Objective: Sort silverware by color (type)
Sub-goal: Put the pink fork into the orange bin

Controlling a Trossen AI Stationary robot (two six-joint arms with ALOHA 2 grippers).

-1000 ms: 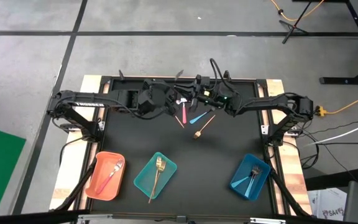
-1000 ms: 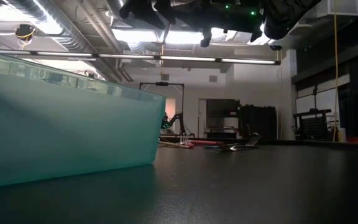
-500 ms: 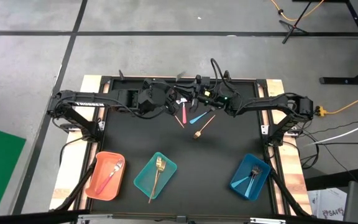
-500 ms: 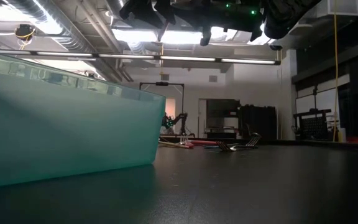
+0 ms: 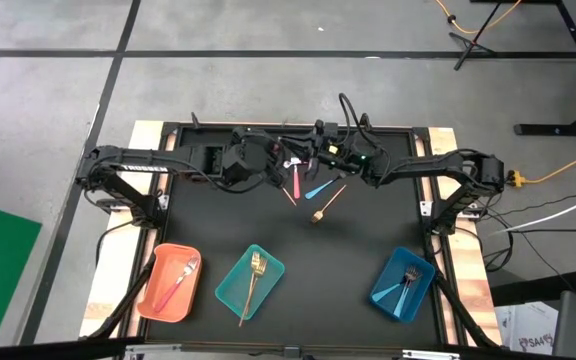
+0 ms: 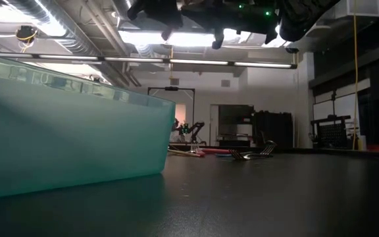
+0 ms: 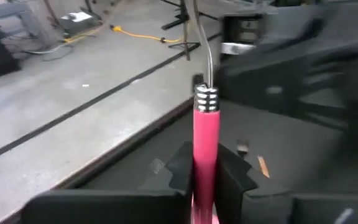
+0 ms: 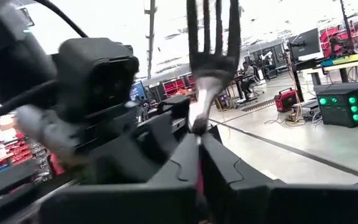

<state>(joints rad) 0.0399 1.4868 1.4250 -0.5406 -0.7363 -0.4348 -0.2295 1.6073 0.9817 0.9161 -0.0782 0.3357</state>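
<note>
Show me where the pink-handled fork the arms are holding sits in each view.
High: pink-handled fork between both arms, far middle of table.
Low: cannot pick it out among the arms at top.
Left wrist: pink handle between the left fingers.
Right wrist: tines above the right fingers.
Shared landmark: left arm's wrist block, high and right wrist views.

Both arms reach inward along the bench's far edge, toward 12 o'clock, and their wrists nearly meet at the middle. The left hand (image 5: pixel 276 160) points to 3 o'clock, its fingers (image 7: pixel 232 177) pressed against a pink handle. The right hand (image 5: pixel 320 152) points to 9 o'clock, fingers (image 8: pixel 219 168) clamped on a fork's neck.
</note>
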